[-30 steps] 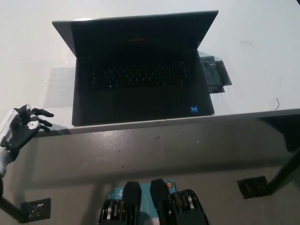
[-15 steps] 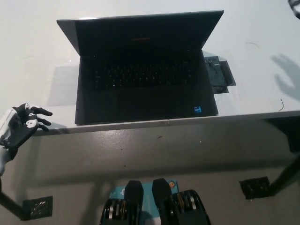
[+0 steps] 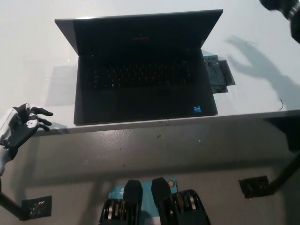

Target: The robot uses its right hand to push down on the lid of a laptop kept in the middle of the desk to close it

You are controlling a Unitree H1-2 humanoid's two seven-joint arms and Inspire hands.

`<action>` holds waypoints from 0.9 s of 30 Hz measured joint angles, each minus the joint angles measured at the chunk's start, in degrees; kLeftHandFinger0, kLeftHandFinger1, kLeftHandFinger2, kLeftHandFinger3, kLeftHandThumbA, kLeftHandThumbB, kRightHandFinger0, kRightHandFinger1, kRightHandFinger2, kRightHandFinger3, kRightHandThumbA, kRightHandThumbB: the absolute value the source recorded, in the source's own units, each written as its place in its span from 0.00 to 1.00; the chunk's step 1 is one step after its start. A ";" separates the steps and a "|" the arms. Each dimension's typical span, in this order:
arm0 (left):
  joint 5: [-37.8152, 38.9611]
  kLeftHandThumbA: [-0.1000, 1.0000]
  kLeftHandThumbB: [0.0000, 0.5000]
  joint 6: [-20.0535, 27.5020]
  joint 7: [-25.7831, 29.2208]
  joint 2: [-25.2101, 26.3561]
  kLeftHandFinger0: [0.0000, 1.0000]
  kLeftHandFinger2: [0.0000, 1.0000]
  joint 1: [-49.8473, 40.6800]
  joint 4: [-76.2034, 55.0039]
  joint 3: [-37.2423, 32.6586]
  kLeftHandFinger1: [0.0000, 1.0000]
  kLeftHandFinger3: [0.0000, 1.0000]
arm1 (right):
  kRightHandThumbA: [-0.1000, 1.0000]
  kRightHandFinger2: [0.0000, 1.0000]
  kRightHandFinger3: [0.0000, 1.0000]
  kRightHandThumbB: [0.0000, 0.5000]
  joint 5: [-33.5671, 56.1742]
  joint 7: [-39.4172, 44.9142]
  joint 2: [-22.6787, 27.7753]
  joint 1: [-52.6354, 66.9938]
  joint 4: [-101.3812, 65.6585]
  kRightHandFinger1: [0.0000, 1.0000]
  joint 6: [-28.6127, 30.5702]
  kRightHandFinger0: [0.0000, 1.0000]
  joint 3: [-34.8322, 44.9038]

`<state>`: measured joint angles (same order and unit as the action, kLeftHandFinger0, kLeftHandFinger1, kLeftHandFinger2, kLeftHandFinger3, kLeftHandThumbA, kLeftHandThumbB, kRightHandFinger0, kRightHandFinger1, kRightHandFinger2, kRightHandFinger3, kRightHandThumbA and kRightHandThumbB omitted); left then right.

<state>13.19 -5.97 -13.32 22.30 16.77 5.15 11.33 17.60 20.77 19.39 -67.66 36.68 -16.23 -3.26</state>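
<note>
Since the earlier frames your right hand (image 3: 287,13) has come into view high beyond the laptop's (image 3: 143,70) right side, at the picture's top corner, and its shadow (image 3: 255,58) on the desk (image 3: 28,56) has grown darker and moved closer to the laptop. The laptop itself sits as before: open in the middle of the desk, dark lid (image 3: 138,30) tilted back, keyboard facing you, front edge near the desk's near edge.

Just beside the laptop's right side lies a small dark flat object (image 3: 216,75), touching or nearly touching its edge. Nothing lies between the right hand and the lid.

Only a cropped part of the right hand shows, so you cannot tell how wide it is; it touches nothing. Your left hand (image 3: 22,125) rests off the laptop's front left corner at the desk edge, fingers loosely spread, holding nothing
</note>
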 measured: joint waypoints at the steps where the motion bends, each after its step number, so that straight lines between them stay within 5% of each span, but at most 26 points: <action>1: 0.00 0.00 0.19 0.05 -0.03 0.00 0.46 0.53 0.02 0.11 -0.01 0.45 0.60 | 0.46 0.81 0.97 0.65 -0.48 0.06 -0.33 -0.92 0.64 0.99 0.09 1.00 -0.39; 8: 0.07 0.00 0.22 -0.04 -0.42 0.01 0.44 0.52 0.10 0.33 0.04 0.44 0.57 | 0.37 0.83 1.00 0.44 -2.80 0.04 -3.79 -4.33 1.73 1.00 0.39 1.00 -1.54; 12: 0.07 0.00 0.24 0.02 -0.61 0.01 0.46 0.52 0.31 0.37 0.01 0.45 0.55 | 0.39 0.82 0.99 0.50 -3.91 0.31 -6.43 -4.34 2.78 1.00 0.50 1.00 -2.30; 21: 0.05 0.00 0.25 -0.03 -0.77 0.07 0.43 0.50 0.82 0.20 -0.03 0.43 0.56 | 0.31 0.79 0.89 0.44 -6.02 0.31 -10.62 -3.26 8.29 0.95 1.94 1.00 -2.65; 23: -0.13 0.00 0.25 0.11 -0.77 0.10 0.43 0.52 0.99 0.31 -0.08 0.44 0.55 | 0.39 0.83 0.90 0.49 -6.53 0.34 -11.42 -2.25 9.29 0.99 2.32 1.00 -2.82; 27: -0.40 0.00 0.23 0.04 -0.76 0.29 0.44 0.53 1.12 0.18 -0.10 0.46 0.56 | 0.39 0.80 0.90 0.55 -8.01 0.27 -11.70 -1.10 10.38 0.93 4.85 1.00 -4.05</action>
<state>12.79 -5.92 -14.08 22.58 17.90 5.34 11.23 9.58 21.03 7.69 -68.76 47.06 -11.38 -7.30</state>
